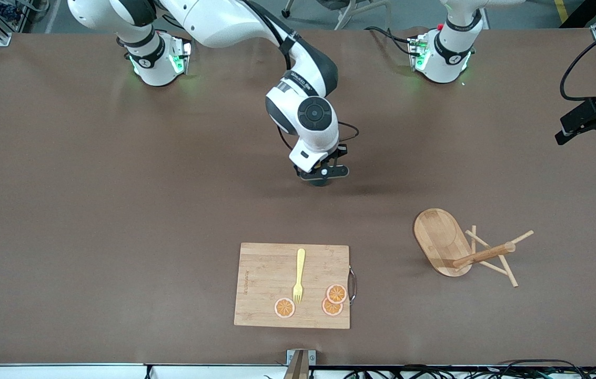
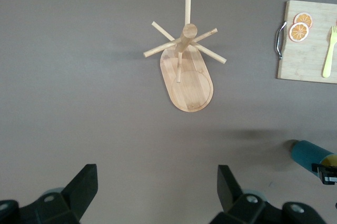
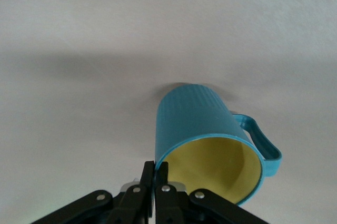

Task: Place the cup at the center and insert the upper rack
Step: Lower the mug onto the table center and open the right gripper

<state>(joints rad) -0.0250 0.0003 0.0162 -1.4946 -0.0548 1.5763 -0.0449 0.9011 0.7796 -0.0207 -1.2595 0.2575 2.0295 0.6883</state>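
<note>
While the right gripper (image 1: 323, 176) hangs low over the table's middle, its fingers (image 3: 154, 182) are pinched tight on the rim of the cup (image 3: 210, 145), teal outside, yellow inside, held tilted w/ handle out to one side. Upper rack (image 1: 463, 247) stands upright on the table (image 1: 119, 210) toward the left arm's end, pegs splayed. Left gripper (image 2: 152, 192) hangs above the rack, fingers wide apart, holding nothing. Cutting board (image 1: 271, 287) w/ fork (image 1: 299, 276) & orange slices (image 1: 332, 300) sits nearer the front camera.
</note>
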